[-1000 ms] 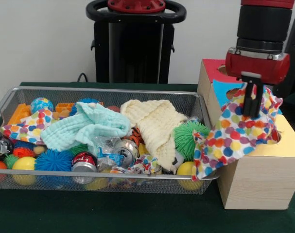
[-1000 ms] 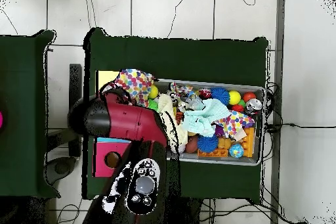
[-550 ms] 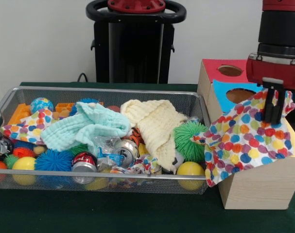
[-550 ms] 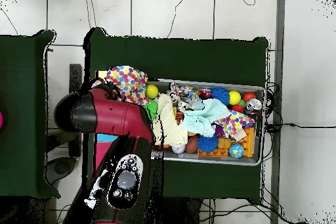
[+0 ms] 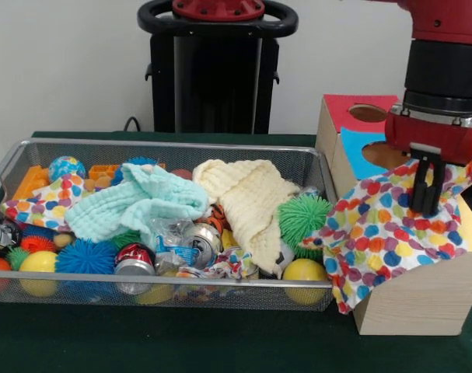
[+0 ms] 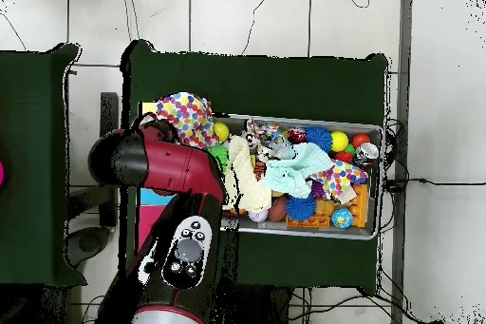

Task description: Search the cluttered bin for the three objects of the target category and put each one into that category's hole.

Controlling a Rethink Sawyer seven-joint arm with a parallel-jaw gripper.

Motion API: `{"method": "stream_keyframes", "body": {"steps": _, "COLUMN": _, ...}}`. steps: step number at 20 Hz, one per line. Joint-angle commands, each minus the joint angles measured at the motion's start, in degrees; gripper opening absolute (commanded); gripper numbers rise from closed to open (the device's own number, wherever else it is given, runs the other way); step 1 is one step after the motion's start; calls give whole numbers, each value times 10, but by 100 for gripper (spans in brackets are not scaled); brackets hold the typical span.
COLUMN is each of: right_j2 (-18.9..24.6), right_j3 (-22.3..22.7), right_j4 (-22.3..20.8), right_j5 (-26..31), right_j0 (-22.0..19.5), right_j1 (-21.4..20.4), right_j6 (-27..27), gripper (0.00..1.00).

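Gripper: the black fingers (image 5: 425, 186) hang below the red and black arm (image 5: 444, 70), closed together on a fold of the white cloth with coloured polka dots (image 5: 391, 233).
Held cloth: it drapes over the top and the bin-side edge of the pale wooden sorting box (image 5: 422, 299), its lower corner hanging just beside the bin's end wall.
Box: it stands on the dark green surface (image 5: 220, 342), touching or just beside one short end of the silver wire-mesh bin (image 5: 166, 291); its sloped top carries a red panel and a blue panel, each with a hole.
Bin contents: a mint green waffle cloth (image 5: 138, 202), a cream waffle cloth (image 5: 247, 198), a second polka-dot cloth (image 5: 37, 203), a green spiky ball (image 5: 302, 217), a blue spiky ball (image 5: 85, 256), yellow balls and drink cans.
Front view only: the fingers' grip on the cloth and the holes.
Overhead view only: the arm (image 6: 166, 163) covers most of the box; the dotted cloth (image 6: 188, 118) shows beyond it, at the bin's (image 6: 375, 187) end.
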Motion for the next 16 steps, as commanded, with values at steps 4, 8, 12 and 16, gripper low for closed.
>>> {"method": "stream_keyframes", "body": {"steps": 4, "right_j2": 51, "right_j3": 63, "right_j4": 44, "right_j5": 80, "right_j0": -46, "right_j1": 14, "right_j6": 120, "gripper": 0}}
{"method": "stream_keyframes", "body": {"steps": 8, "right_j2": 76, "right_j3": 72, "right_j4": 61, "right_j5": 54, "right_j0": -62, "right_j1": 25, "right_j6": 119, "gripper": 0}}
{"method": "stream_keyframes", "body": {"steps": 12, "right_j2": 118, "right_j3": 97, "right_j4": 82, "right_j5": 15, "right_j0": -90, "right_j1": 28, "right_j6": 111, "gripper": 0}}
{"method": "stream_keyframes", "body": {"steps": 16, "right_j2": 163, "right_j3": 117, "right_j4": 97, "right_j5": -26, "right_j0": -122, "right_j1": 32, "right_j6": 100, "gripper": 0}}
